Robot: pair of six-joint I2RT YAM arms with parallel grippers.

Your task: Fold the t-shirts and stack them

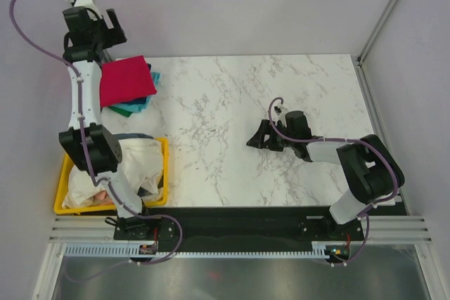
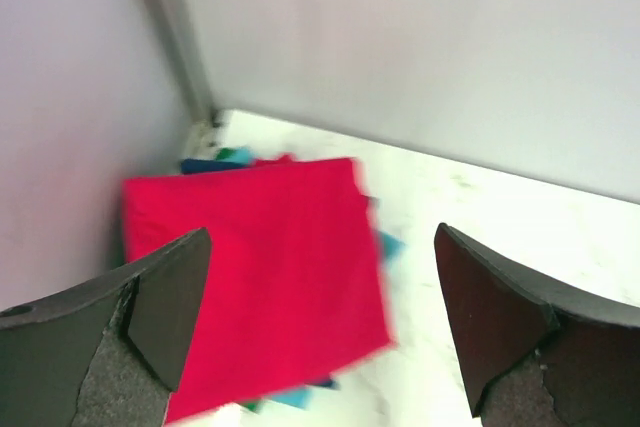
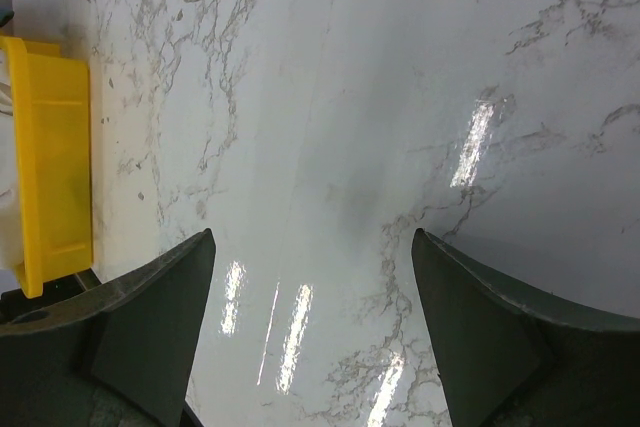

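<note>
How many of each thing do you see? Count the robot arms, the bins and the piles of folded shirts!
Robot arms: 2, the left arm and the right arm
Yellow bins: 1, the yellow bin holding unfolded pale shirts
Folded shirt stacks: 1, the stack with a red shirt on top
Total: 4

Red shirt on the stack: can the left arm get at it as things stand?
Probably yes: left gripper hangs over the red shirt, jaws open and empty, nothing in between.
</note>
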